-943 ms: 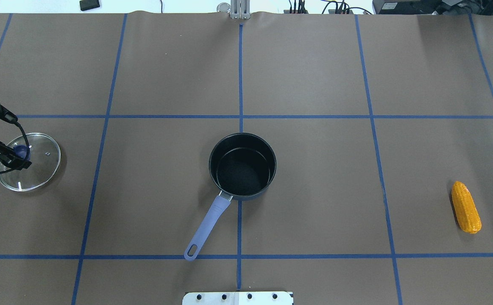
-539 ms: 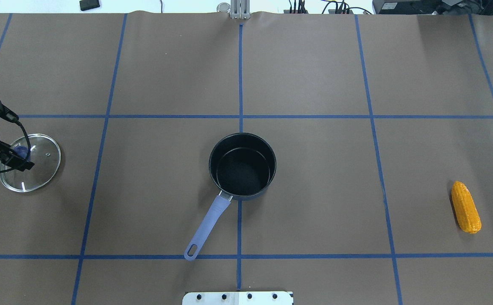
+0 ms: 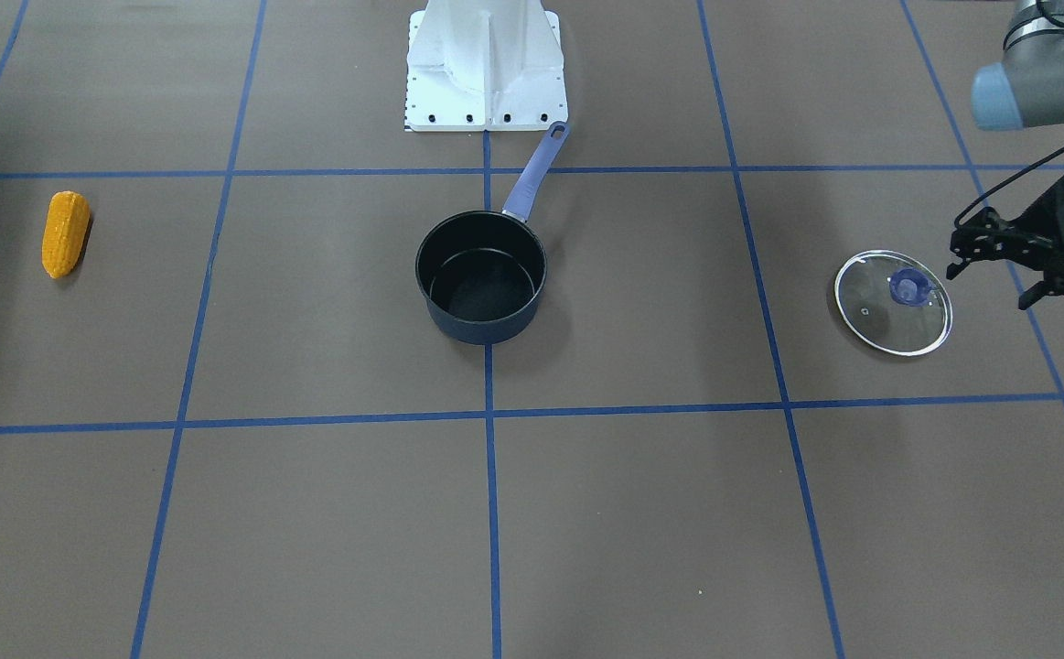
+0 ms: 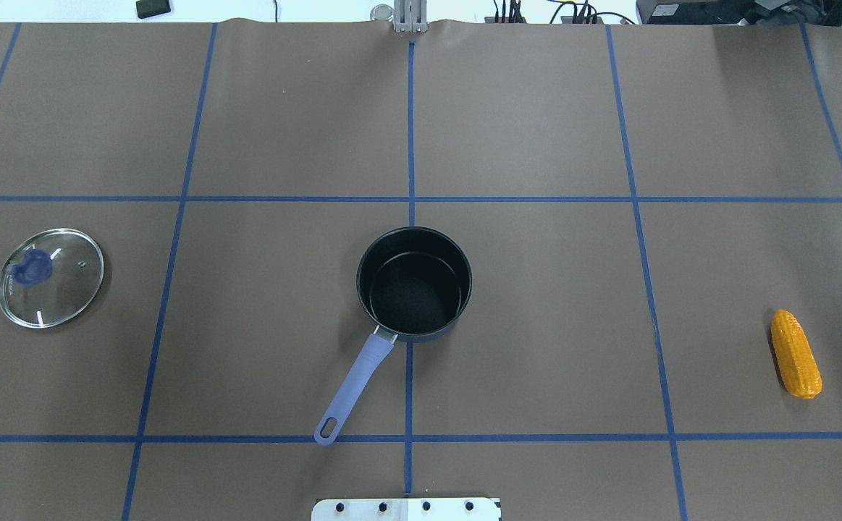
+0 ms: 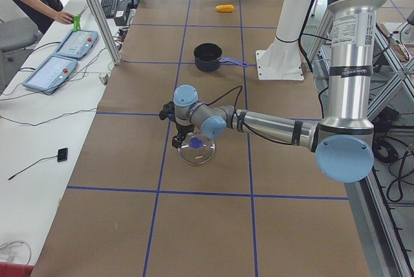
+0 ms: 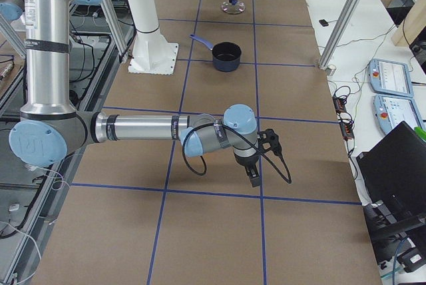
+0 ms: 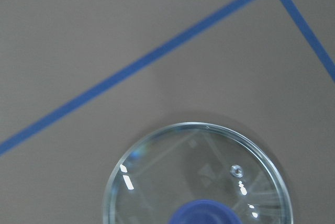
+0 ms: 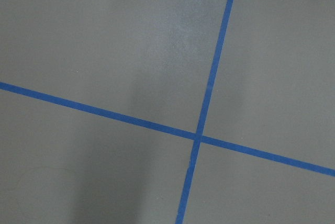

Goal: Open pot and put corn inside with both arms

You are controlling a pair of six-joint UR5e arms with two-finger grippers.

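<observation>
Glass lid point(image 4: 59, 289) flat on table point(image 4: 536, 130); rim marking too small to read. Pot point(image 4: 413, 298) uncovered at centre, corn point(image 4: 796, 353) well apart on table. Front-facing and left views show left gripper point(image 3: 987, 287) spread, beside lid. Right gripper point(image 6: 255, 177): open.

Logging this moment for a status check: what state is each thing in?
Pot: uncovered, empty, upright.
Lid: off, flat on table, knob up.
Corn: lying on table, untouched.
Left gripper: open, empty, beside lid.
Right gripper: open.
</observation>
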